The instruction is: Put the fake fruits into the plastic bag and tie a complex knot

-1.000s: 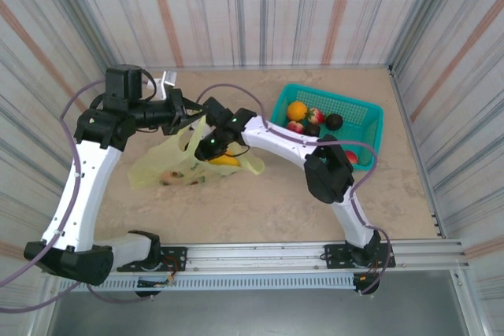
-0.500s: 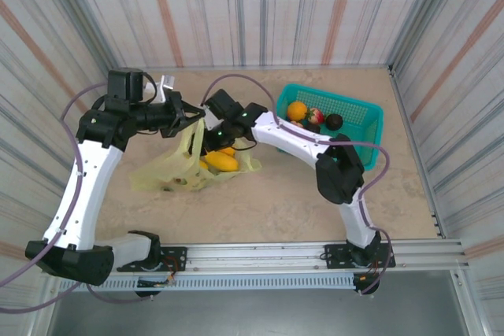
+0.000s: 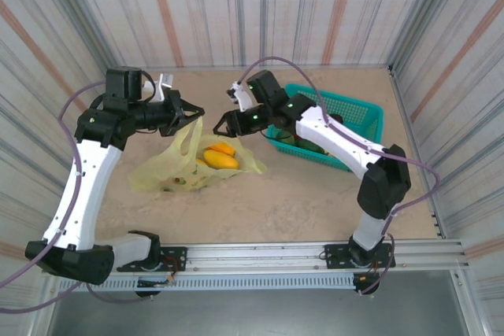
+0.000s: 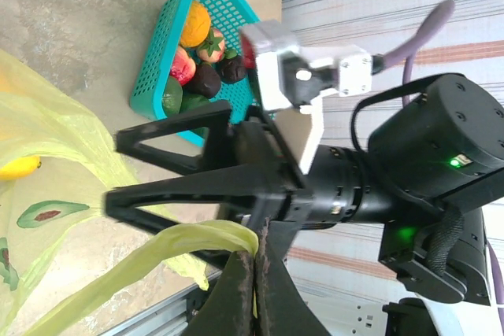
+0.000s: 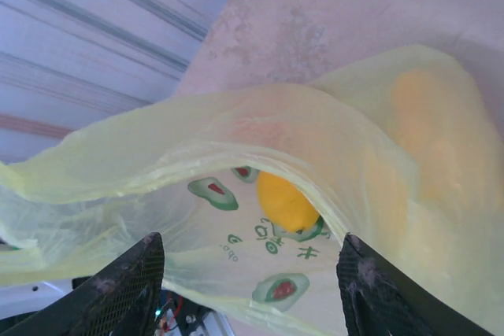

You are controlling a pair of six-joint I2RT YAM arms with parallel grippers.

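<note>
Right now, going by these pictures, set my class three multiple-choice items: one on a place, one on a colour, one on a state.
1. In the top view, the mesh basket stands: A right of the plastic bag; B left of it; C on it.
2. The basket is: A red; B teal; C white.
3. The left gripper is: A open over the basket; B shut on a fruit; C shut on the bag's handle.
Key: 1 A, the bag lies to its left; 2 B, its mesh walls are teal; 3 C, the closed fingers pinch the yellow-green strip.
</note>
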